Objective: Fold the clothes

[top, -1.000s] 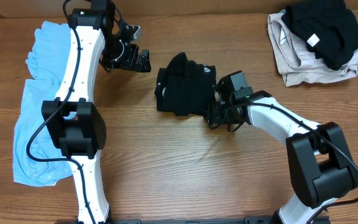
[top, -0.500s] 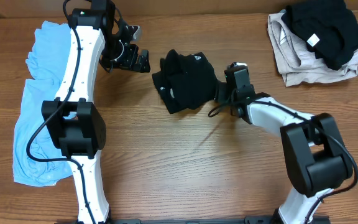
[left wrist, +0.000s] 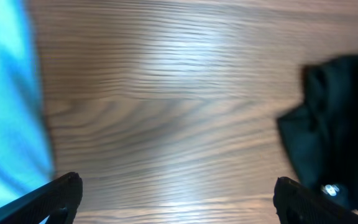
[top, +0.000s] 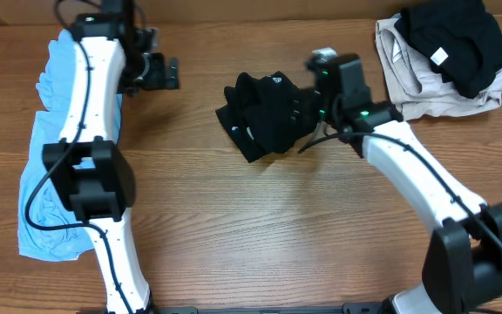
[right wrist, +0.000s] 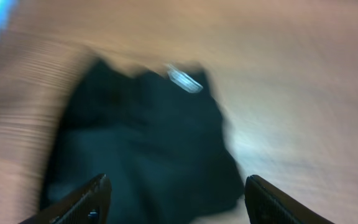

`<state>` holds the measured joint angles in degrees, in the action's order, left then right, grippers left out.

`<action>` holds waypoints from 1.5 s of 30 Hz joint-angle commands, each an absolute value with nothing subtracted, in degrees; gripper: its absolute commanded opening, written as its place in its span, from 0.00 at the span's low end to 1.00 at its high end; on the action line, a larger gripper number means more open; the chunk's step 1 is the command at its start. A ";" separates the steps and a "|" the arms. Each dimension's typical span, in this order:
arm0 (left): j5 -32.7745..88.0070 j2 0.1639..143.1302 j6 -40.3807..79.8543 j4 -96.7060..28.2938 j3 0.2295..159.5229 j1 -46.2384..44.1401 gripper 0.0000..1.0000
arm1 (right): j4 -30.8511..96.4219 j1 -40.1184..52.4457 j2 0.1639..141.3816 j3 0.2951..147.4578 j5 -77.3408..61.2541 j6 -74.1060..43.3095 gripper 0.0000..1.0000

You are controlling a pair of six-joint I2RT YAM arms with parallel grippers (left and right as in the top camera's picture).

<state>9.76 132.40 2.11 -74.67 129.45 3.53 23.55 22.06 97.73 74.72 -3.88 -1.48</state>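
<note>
1. Cloth at centre: a crumpled black fabric garment point(top: 264, 115) lies bunched in a loose lump on the brown wood-grain table point(top: 251, 227), about the middle of the far half.
2. It isn't folded. The edges are ragged, and a small white label point(top: 277, 80) shows near the top edge.
3. The right gripper point(top: 310, 106) is up by the garment's right edge, its arm reaching in from the lower right.
4. The right wrist view is heavily blurred, but the right gripper point(right wrist: 176, 199) has both fingers spread wide, with the black garment point(right wrist: 142, 143) spread below and ahead of them. The jaws are apart and clamp nothing. The tips are above the cloth, not touching it.
5. The same white label point(right wrist: 182, 78) shows at the far edge of the lump in that view.
6. The left gripper point(top: 166, 73) is up at the far left, well apart from the black garment and over bare wood.
7. The left wrist view confirms it: the left gripper point(left wrist: 179, 199) has its fingers far apart with only table grain between them. The black garment point(left wrist: 340, 124) is off to the right and blue cloth to the left.
8. That blue is a light blue fabric garment point(top: 50, 174) laid out long down the table's left edge, rumpled, with the left arm crossing above it.
9. Far right corner: a heap of beige and black clothes point(top: 443, 57), black on top of beige, well away from both grippers.
</note>
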 commanded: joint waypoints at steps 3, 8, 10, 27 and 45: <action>8.78 132.66 6.90 -74.83 129.45 8.73 1.00 | 23.00 30.46 99.09 75.24 -1.72 3.33 0.76; 8.80 132.66 6.85 -75.83 129.45 11.38 1.00 | 22.41 35.83 104.27 76.09 3.01 7.66 0.80; 8.80 132.66 6.83 -76.09 129.45 11.84 1.00 | 22.41 36.67 106.74 76.93 4.64 8.86 0.84; 8.78 132.66 6.17 -76.16 129.45 11.53 1.00 | 22.41 37.12 120.29 82.04 6.87 15.22 0.88; 8.80 132.66 6.20 -75.81 129.45 10.31 1.00 | 26.63 25.80 122.50 82.02 18.06 11.97 0.88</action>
